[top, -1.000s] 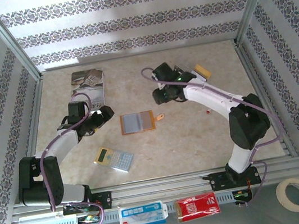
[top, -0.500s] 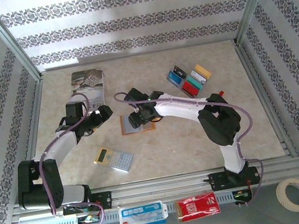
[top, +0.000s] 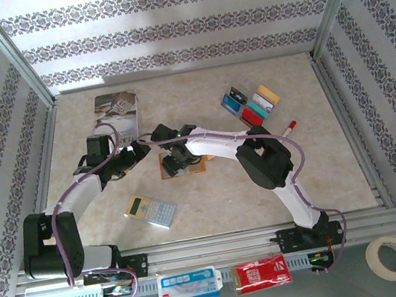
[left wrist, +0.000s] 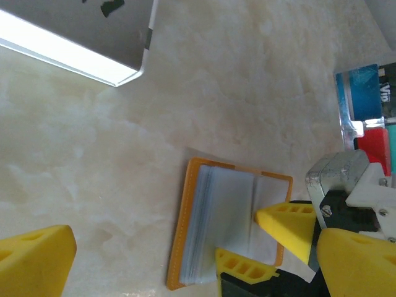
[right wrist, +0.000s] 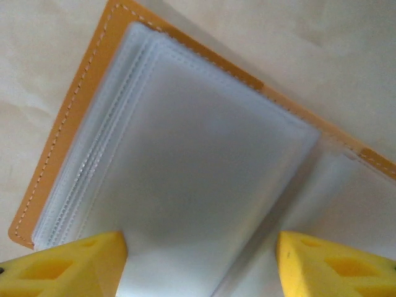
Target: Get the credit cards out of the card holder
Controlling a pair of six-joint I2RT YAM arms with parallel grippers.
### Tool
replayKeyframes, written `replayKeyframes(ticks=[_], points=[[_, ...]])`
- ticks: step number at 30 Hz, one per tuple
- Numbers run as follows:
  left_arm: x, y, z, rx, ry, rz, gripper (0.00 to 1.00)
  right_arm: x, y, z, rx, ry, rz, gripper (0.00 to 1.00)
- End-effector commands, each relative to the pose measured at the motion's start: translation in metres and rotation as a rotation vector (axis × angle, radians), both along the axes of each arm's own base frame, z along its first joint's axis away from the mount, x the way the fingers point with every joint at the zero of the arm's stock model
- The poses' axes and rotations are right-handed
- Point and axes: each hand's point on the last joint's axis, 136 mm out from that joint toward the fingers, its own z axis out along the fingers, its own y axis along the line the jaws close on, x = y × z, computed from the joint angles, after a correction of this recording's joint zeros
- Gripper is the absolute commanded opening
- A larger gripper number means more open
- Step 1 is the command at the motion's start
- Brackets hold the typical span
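Note:
The card holder [top: 193, 167] lies open at mid-table, an orange rim around a stack of clear grey sleeves [right wrist: 185, 154]. My right gripper [top: 175, 160] is down over it, open, its yellow fingertips [right wrist: 74, 260] spread either side of the top sleeve. In the left wrist view the card holder [left wrist: 216, 216] has the right arm's yellow fingers [left wrist: 288, 223] on it. My left gripper [top: 137, 152] hovers just left of the holder, open and empty. Several credit cards [top: 251, 104], blue, teal, red and gold, lie together at the back right; the blue and red credit cards [left wrist: 362, 93] also show from the left wrist.
A grey book [top: 116, 110] lies at the back left. A grey-and-yellow calculator [top: 151, 212] sits near the front left. A red-tipped pen [top: 290, 127] lies right of the right arm. A tape roll [top: 391, 257] rests beyond the front rail.
My right arm has swung leftward and down onto the card holder, its jaws widening. The cards are now uncovered. The left arm has not moved.

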Motion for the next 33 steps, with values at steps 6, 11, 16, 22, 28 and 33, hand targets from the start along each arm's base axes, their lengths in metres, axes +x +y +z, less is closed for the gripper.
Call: replayKeyframes(ticks=[6, 11, 16, 22, 28, 33], points=[[0.000, -0.003, 0.000, -0.033, 0.033, -0.024, 1.00, -0.011, -0.035, -0.035, -0.125, 0.061, 0.002, 0.64], [-0.003, -0.002, -0.005, -0.026, 0.056, -0.019, 1.00, -0.017, -0.039, -0.048, -0.092, 0.115, -0.012, 0.62], [-0.006, -0.006, -0.007, -0.054, 0.074, -0.019, 0.93, -0.018, -0.039, -0.054, -0.062, 0.143, -0.038, 0.56], [-0.011, -0.015, -0.008, -0.094, 0.105, -0.036, 0.74, -0.018, -0.040, -0.055, -0.001, 0.165, -0.065, 0.50], [-0.018, -0.035, -0.016, -0.127, 0.152, -0.056, 0.57, -0.021, -0.041, -0.055, 0.037, 0.177, -0.051, 0.40], [-0.019, -0.057, -0.016, -0.163, 0.146, -0.091, 0.42, -0.023, -0.039, -0.056, 0.055, 0.184, -0.047, 0.38]])
